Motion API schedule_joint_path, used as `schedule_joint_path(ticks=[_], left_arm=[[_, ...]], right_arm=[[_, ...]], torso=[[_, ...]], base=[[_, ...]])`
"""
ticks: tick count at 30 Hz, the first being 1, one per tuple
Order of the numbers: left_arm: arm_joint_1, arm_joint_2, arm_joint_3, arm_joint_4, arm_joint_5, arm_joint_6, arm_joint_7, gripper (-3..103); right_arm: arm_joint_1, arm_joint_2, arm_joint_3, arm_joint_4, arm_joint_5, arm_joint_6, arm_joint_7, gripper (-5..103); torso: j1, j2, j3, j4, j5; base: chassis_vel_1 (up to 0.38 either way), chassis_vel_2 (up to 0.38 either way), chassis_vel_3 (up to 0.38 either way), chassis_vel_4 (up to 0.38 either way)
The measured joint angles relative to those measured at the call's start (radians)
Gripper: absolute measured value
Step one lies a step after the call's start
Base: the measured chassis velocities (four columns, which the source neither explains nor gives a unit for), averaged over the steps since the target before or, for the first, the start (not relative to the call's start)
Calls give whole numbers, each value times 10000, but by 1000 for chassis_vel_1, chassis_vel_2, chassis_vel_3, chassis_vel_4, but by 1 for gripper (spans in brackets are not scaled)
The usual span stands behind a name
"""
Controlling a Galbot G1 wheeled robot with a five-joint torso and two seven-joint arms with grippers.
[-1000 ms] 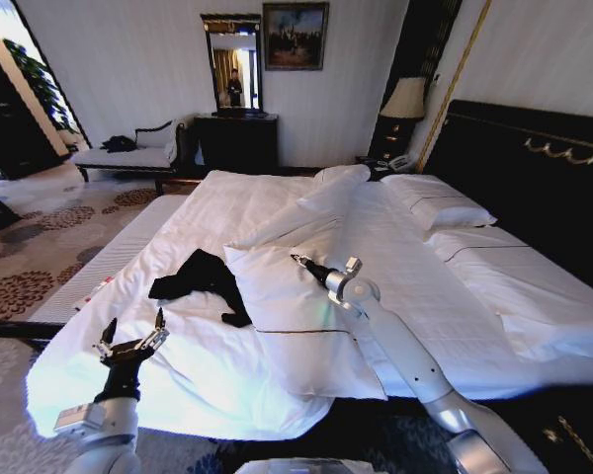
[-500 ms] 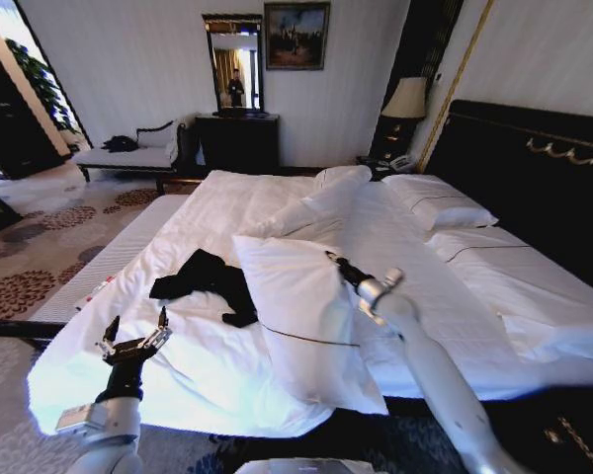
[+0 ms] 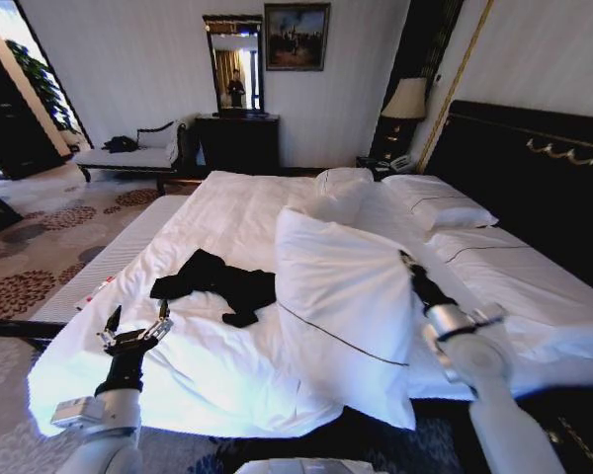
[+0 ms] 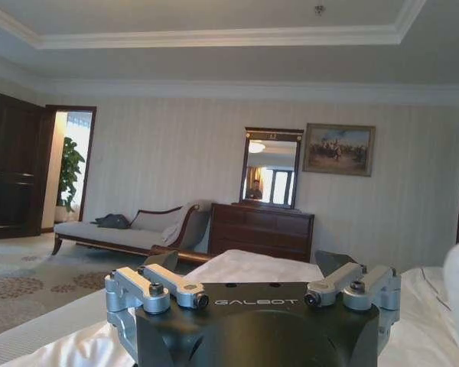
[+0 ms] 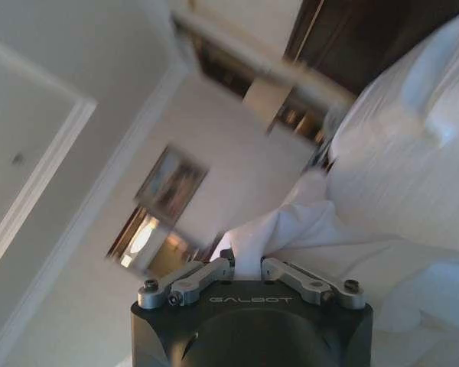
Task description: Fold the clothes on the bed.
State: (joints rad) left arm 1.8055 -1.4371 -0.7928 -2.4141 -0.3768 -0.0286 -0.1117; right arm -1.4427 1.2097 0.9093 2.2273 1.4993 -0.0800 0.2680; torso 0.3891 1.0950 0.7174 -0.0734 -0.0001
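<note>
A crumpled black soft-fabric T-shirt is seen on the large white-sheeted bed. Beside it, a corner of the white duvet is gripped by the closed right pincer. The left pincer is held spread wide and empty near the bed's edge.

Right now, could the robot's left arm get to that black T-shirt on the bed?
Probably yes. The left gripper hovers open over the bed's near corner, and bare sheet lies between it and the black T-shirt. The right gripper holds the duvet corner up beside it.
</note>
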Motion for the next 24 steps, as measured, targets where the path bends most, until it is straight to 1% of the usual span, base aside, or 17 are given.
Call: schedule_joint_path(ticks=[3, 4, 7, 8, 11, 12, 13, 15, 17, 18, 20, 21, 23, 24], left_arm=[[-142, -43, 218, 54, -1, -1, 0, 100], [-142, -43, 218, 54, -1, -1, 0, 100], [-261, -41, 276, 109, -111, -27, 0, 100], [-261, -41, 276, 109, -111, -27, 0, 100], [-361, 3, 220, 150, -337, -30, 0, 100], [-361, 3, 220, 150, -337, -30, 0, 100], [-417, 12, 203, 179, -395, -30, 0, 100], [-514, 17, 198, 232, -446, -30, 0, 100], [-610, 10, 215, 284, -474, -28, 0, 100], [-610, 10, 215, 284, -474, -28, 0, 100], [-739, -10, 245, 392, -504, -23, 0, 100], [-739, -10, 245, 392, -504, -23, 0, 100], [-862, -27, 262, 523, -544, -28, 0, 100], [-886, -28, 262, 558, -564, -30, 0, 100]], right_arm=[[-641, 529, 1035, 518, -102, 388, 453, 1], [-641, 529, 1035, 518, -102, 388, 453, 1], [-1300, 903, 2094, 973, -491, 865, 978, 1], [-1300, 903, 2094, 973, -491, 865, 978, 1], [-1844, 1159, 3032, 1409, -598, 1216, 1600, 1], [-1844, 1159, 3032, 1409, -598, 1216, 1600, 1], [-2053, 1253, 3376, 1567, -637, 1345, 1925, 1], [-2332, 1388, 3795, 1779, -722, 1521, 2400, 1], [-2494, 1490, 4152, 1900, -833, 1633, 3032, 1], [-2494, 1490, 4152, 1900, -833, 1633, 3032, 1], [-2609, 1537, 4406, 1779, -1429, 1660, 4146, 1], [-2609, 1537, 4406, 1779, -1429, 1660, 4146, 1], [-2771, 1663, 4362, 1360, -2443, 1691, 4991, 1], [-2823, 1741, 4295, 1150, -2730, 1693, 5337, 1]], torso=[[0, 0, 0, 1, 1], [0, 0, 0, 1, 1], [0, 0, 0, 0, 3], [0, 0, 0, 0, 3], [0, 0, 0, -1, 3], [0, 0, 0, -1, 3], [-1, 0, 0, 0, 2], [-1, 0, 0, -1, 1], [0, 0, 1, 0, 1], [0, 0, 1, 0, 1], [0, 0, 1, 1, 0], [0, 0, 1, 1, 0], [0, -1, 1, 1, 0], [0, -1, 1, 0, 0]], base=[[0, 0, 0, 0], [0, 0, 0, 0], [0, 0, 0, 0], [0, 0, 0, 0], [0, 0, 0, 0], [0, 0, 0, 0], [0, 0, 0, 0], [0, 0, 0, 0], [0, 0, 0, 0], [0, 0, 0, 0], [0, 0, 0, 0], [0, 0, 0, 0], [0, 0, 0, 0], [0, 0, 0, 0]])
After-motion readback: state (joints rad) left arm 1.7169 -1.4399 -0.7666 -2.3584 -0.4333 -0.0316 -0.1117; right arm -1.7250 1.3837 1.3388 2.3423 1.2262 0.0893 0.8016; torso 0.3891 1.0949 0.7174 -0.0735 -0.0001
